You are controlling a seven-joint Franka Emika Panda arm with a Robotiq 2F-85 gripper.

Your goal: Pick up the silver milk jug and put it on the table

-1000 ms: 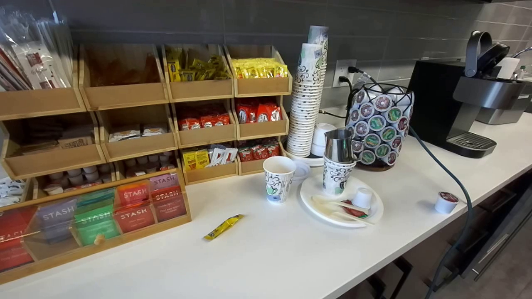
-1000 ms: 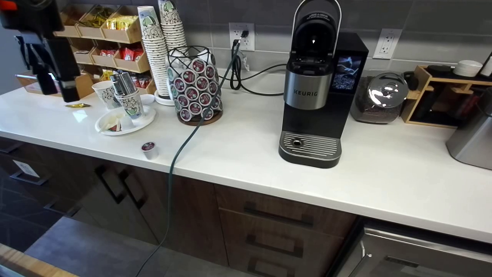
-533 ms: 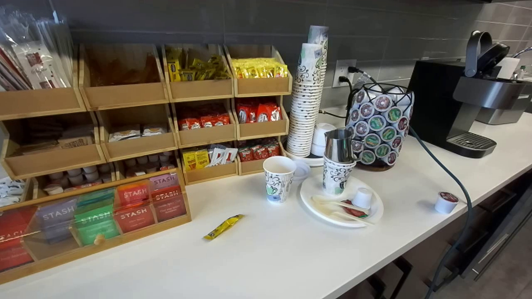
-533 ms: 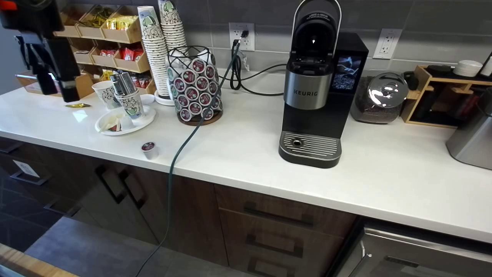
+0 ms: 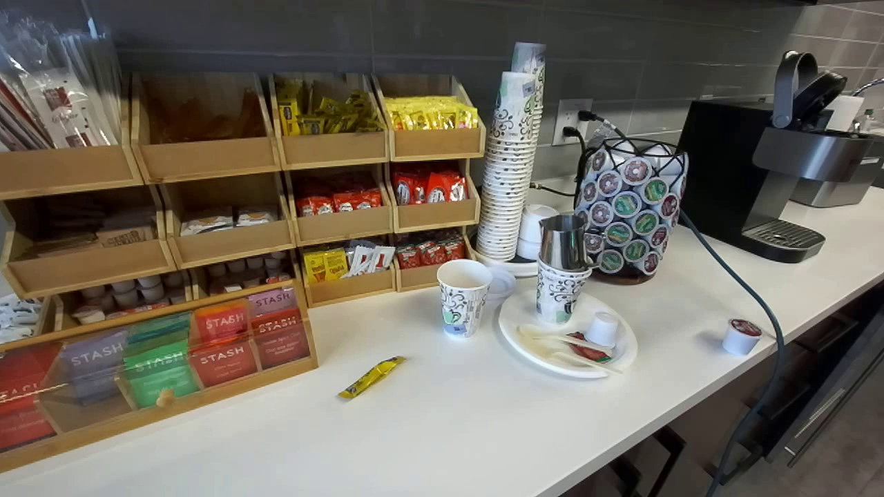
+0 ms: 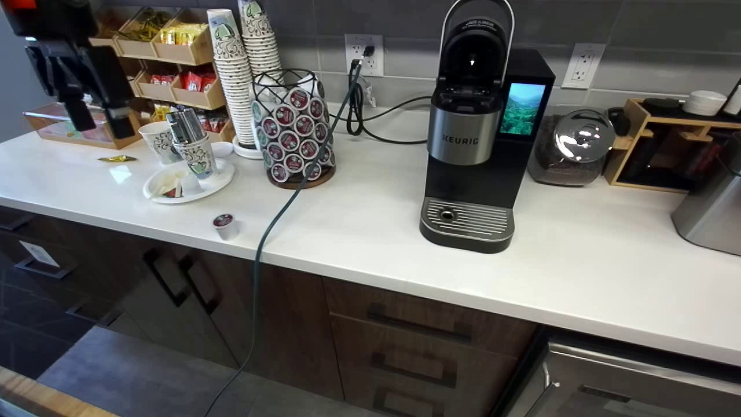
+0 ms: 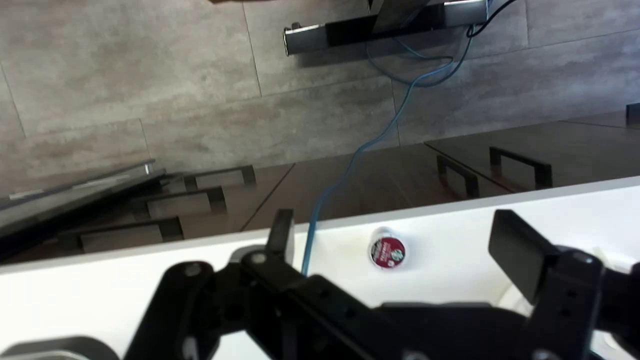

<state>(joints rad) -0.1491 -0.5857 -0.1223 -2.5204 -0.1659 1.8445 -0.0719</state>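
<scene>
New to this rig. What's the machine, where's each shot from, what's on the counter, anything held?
It's a Franka Panda robot arm that a person drives remotely. Its two-fingered pincer shows at the upper left of an exterior view. Two cameras stand outside the robot; a third rides on the wrist, looking past the open fingers. On the white counter, among other things: a plate bearing a patterned paper cup with the silver milk jug set in its mouth, a second cup, a yellow packet, a loose coffee pod and a coffee machine. Nothing is held; the pod framed by the fingers rests below.
</scene>
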